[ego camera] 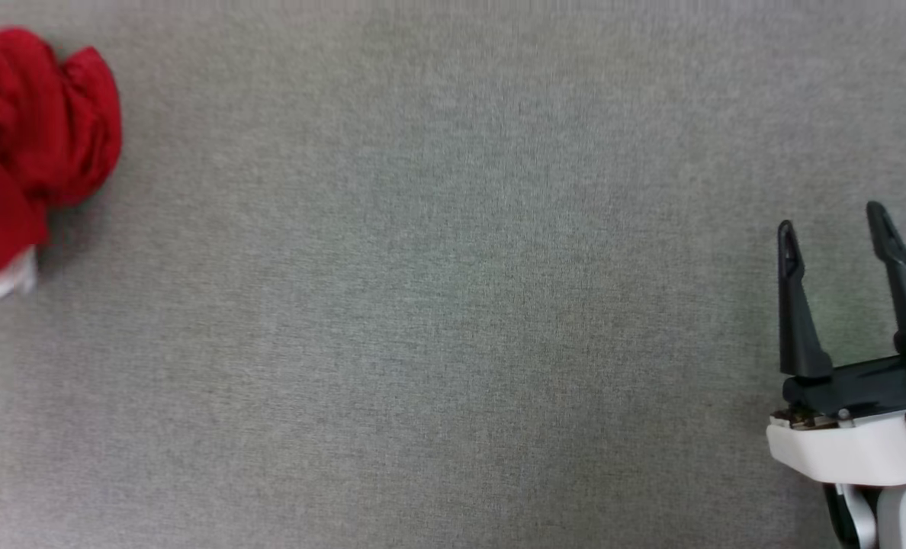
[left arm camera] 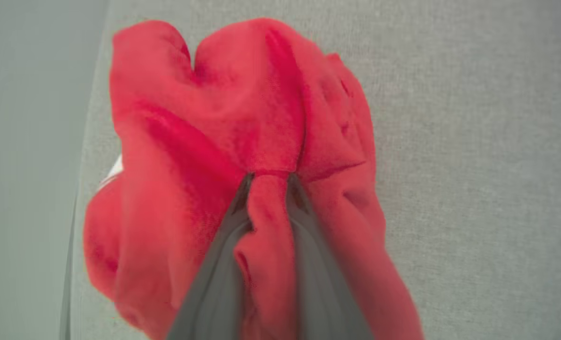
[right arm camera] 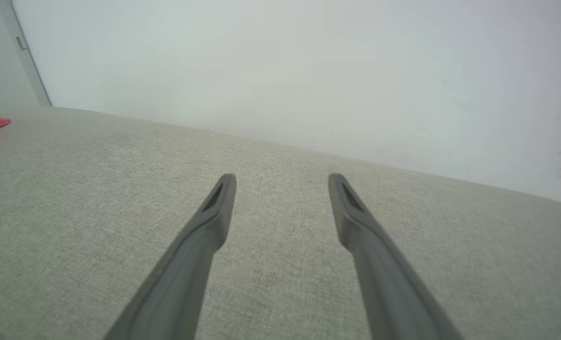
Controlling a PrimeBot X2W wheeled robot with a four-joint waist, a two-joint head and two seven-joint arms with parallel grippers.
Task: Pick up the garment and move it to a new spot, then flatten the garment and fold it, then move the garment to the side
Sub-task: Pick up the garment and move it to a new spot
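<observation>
While left end effector [left arm camera: 269, 177] pinches garment [left arm camera: 242, 108] fold — right end effector [ego camera: 830, 216] spread wide.

Right gripper [ego camera: 830, 216], lower right of frame: two long dark tapered fingers [ego camera: 798, 328], slotted near tips, on black crossbar [ego camera: 849, 385]. Glossy white wrist housing [ego camera: 842, 450] below, with small metal fitting [ego camera: 804, 417], maybe screws, at its upper left. Left gripper [left arm camera: 269, 178] fingers grey, blurred.

Grey woven surface [ego camera: 453, 305], pale wall [right arm camera: 309, 71]

The garment [ego camera: 37, 122] lies far left on the cloth surface [ego camera: 453, 305], right hand [ego camera: 830, 216] far right.
</observation>
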